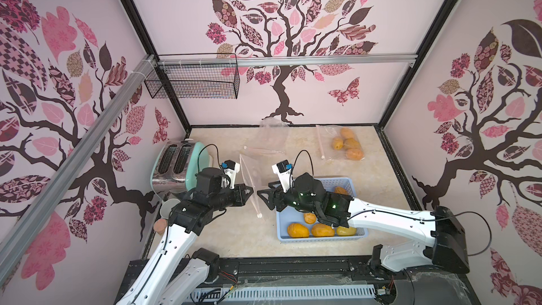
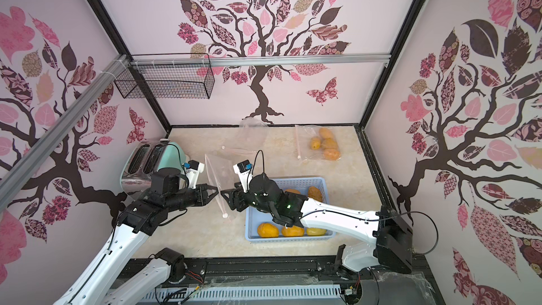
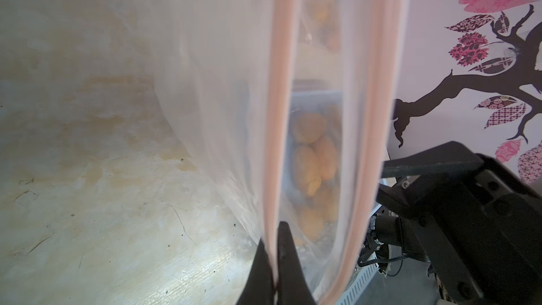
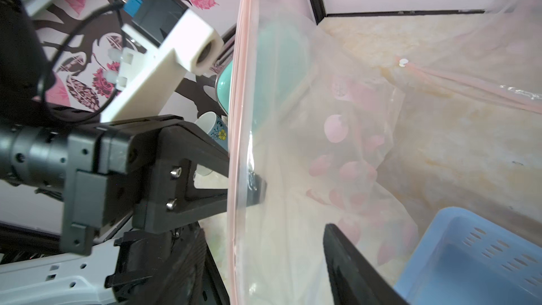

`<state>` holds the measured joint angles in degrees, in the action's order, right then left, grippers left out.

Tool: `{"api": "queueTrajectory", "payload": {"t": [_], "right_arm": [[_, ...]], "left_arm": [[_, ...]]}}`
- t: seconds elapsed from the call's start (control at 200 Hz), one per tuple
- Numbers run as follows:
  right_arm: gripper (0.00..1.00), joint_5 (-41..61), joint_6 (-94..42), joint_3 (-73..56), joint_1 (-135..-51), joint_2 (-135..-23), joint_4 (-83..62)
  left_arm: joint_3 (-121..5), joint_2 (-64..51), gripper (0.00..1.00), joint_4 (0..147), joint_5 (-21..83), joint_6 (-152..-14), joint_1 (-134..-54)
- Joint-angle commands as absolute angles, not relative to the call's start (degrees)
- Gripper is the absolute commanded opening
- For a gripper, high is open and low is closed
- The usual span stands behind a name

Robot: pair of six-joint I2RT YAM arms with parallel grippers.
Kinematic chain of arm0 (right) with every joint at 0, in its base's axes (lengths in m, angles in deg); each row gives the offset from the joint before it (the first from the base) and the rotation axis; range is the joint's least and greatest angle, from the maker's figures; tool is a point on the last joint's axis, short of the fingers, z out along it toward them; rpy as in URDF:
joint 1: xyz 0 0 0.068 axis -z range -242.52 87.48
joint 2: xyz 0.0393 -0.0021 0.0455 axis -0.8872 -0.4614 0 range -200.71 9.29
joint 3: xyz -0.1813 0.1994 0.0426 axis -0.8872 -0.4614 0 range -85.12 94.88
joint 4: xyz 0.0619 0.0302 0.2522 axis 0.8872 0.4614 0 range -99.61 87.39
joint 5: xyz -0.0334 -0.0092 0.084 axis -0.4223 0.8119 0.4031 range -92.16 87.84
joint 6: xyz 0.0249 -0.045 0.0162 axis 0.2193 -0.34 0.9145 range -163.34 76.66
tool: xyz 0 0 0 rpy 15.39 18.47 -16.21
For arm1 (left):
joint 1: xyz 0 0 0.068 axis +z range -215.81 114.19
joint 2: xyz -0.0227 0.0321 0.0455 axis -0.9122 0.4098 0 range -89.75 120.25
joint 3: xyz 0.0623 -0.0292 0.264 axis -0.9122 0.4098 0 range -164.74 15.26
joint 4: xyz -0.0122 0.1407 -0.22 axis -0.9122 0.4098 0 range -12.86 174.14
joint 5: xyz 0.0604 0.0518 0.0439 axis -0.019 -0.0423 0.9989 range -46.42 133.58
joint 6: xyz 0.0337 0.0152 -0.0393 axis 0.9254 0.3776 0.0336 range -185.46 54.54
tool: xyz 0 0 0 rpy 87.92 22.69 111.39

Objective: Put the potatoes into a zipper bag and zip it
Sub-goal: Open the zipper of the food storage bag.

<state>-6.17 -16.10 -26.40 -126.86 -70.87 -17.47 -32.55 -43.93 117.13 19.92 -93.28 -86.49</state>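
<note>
Pale walls (image 1: 181, 10), tree decals (image 1: 282, 95); beige marbled tabletop (image 1: 228, 230); black wire basket (image 1: 193, 83).

Robot test booth: decal walls (image 1: 281, 95), aluminium rail (image 1: 293, 60)

Beige table (image 1: 234, 239) with things on it.
It holds a toaster (image 1: 176, 165), a cup (image 1: 168, 208), a round fruit (image 1: 160, 225), a blue basket (image 1: 322, 239), 1 empty bag (image 1: 272, 133) and 1 full bag (image 1: 327, 137) with 4 potatoes (image 1: 347, 133).
</note>
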Motion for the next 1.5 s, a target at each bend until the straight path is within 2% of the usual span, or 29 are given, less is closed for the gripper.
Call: {"api": "queueTrajectory", "payload": {"t": [0.0, 0.175, 0.47, 0.615, 0.785, 0.88, 0.905, 0.96, 1.07, 1.311, 1.496], "right_arm": [[0.66, -10.53, -15.84, -21.84, -127.49, -73.87, -12.57], [0.65, -14.67, -17.87, -17.43, -128.27, -77.16, -9.09], [0.56, -21.36, -20.71, -7.64, -129.05, -84.71, 0.76], [0.38, -24.39, -21.96, -5.89, -129.23, -86.33, 3.59], [0.18, -22.35, -22.66, -6.00, -129.26, -85.99, 3.41], [0.03, -19.32, -21.69, -8.60, -129.28, -83.87, -0.44], [0.00, -18.08, -21.21, -9.64, -129.24, -83.12, -2.14], [0.00, -15.73, -19.49, -11.94, -129.27, -81.74, -5.65], [0.00, -10.88, -15.40, -15.36, -129.23, -80.39, -11.98], [0.00, -8.59, -10.69, -16.76, -129.24, -80.72, -15.65], [0.00, -8.17, -8.71, -18.31, -129.25, -80.02, -17.92]], "left_arm": [[-30.60, -43.76, 0.00, 113.15, 19.00, -95.78, -86.84], [-30.79, -40.63, 0.00, 112.93, 18.57, -95.84, -87.32], [-30.34, -40.34, 0.00, 111.57, 20.92, -96.52, -87.93], [-30.63, -39.99, 0.00, 112.46, 20.78, -95.94, -87.93], [-30.55, -40.83, 0.00, 113.09, 21.61, -95.78, -87.95], [-29.96, -42.00, 0.00, 113.64, 23.13, -96.21, -88.03], [-29.92, -42.31, 0.07, 113.92, 23.48, -96.46, -88.03], [-29.46, -43.41, 0.21, 114.10, 23.97, -97.10, -88.19], [-27.20, -46.35, 0.33, 112.05, 25.12, -99.30, -88.81], [-23.15, -49.57, 0.33, 109.04, 29.87, -103.48, -92.52], [-20.16, -51.85, 0.30, 107.76, 33.57, -105.57, -93.12]]}}
